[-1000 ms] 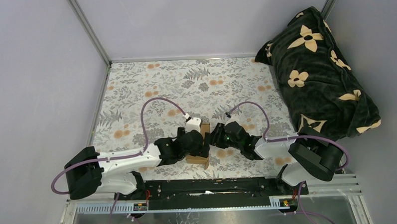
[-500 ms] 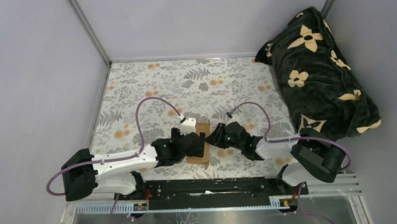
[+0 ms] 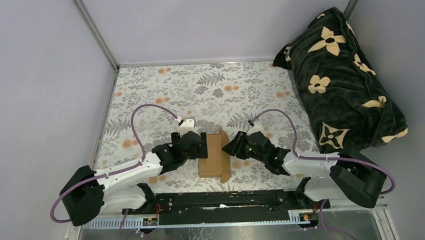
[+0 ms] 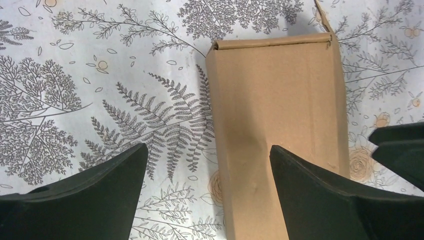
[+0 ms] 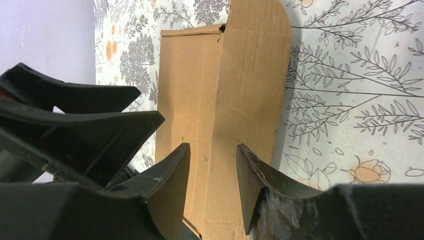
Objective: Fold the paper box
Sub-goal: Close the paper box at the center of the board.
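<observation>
The paper box [image 3: 211, 154] lies flat on the worktop [image 3: 161, 95] between both arms. The left gripper [image 4: 207, 149] gapes wide over its left edge. The right gripper [image 5: 213, 150], narrowly parted, straddles its right flap without clamping it.

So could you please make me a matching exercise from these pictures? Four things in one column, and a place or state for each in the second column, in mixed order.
Things:
1. paper box
2. left hand
3. right hand
4. dark flowered blanket

Places or states:
a. piled at the far right side of the table
b. fingers wide apart, at the box's left side
c. lying on the leaf-patterned cloth between the two arms
d. fingers a smaller gap apart, at the box's right side

Pairs: 1-c, 2-b, 3-d, 4-a
</observation>
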### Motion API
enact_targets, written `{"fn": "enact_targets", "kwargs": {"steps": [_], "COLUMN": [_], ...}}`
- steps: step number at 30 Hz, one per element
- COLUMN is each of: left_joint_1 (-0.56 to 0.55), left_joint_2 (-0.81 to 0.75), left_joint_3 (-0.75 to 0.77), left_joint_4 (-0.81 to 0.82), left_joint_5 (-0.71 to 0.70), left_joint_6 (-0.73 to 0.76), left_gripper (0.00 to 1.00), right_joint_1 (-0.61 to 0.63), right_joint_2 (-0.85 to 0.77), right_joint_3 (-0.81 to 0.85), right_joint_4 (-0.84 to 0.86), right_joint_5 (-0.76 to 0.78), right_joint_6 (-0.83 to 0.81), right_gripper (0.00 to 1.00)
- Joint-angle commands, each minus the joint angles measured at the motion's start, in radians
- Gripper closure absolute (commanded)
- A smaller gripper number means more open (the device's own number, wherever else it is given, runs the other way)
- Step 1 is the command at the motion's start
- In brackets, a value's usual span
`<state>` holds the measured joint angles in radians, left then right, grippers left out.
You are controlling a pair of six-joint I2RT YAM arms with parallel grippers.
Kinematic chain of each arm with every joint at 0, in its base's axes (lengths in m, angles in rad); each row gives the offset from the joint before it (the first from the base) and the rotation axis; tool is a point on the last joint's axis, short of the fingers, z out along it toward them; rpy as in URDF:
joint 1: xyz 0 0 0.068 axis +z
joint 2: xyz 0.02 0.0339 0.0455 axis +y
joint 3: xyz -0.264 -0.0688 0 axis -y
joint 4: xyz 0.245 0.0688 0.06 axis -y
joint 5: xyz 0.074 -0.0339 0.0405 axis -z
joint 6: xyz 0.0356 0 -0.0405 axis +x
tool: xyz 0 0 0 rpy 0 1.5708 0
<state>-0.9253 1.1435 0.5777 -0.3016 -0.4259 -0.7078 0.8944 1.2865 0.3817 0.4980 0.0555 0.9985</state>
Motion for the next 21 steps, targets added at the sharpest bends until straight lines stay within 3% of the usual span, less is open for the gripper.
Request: {"fn": "enact_targets", "kwargs": {"steps": [1,4,9,21], "left_joint_1": [0.056,0.095,0.108,0.149], "left_joint_2": [0.036,0.028,-0.029,-0.041], "left_joint_3": [0.043,0.054,0.061,0.008], "left_joint_4": [0.074,0.058,-0.031,-0.143], "left_joint_5": [0.049,0.065,0.046,-0.059], "left_joint_6": [0.083,0.099,0.069,-0.084], "left_gripper": [0.02,0.02,0.02,0.03], "right_joint_1": [0.009,0.008,-0.017,-0.056], "right_joint_2": [-0.063,-0.097,-0.114,0.062], "right_joint_3": [-0.026,-0.036,-0.021,0.097], "right_joint_4": [0.003,-0.028,-0.107,-0.133], "right_joint_5": [0.052,0.079,0.102,0.002], "right_joint_6": [-0.026,-0.041,-0.09,-0.229], "right_gripper": [0.52,0.52,0.6,0.66]}}
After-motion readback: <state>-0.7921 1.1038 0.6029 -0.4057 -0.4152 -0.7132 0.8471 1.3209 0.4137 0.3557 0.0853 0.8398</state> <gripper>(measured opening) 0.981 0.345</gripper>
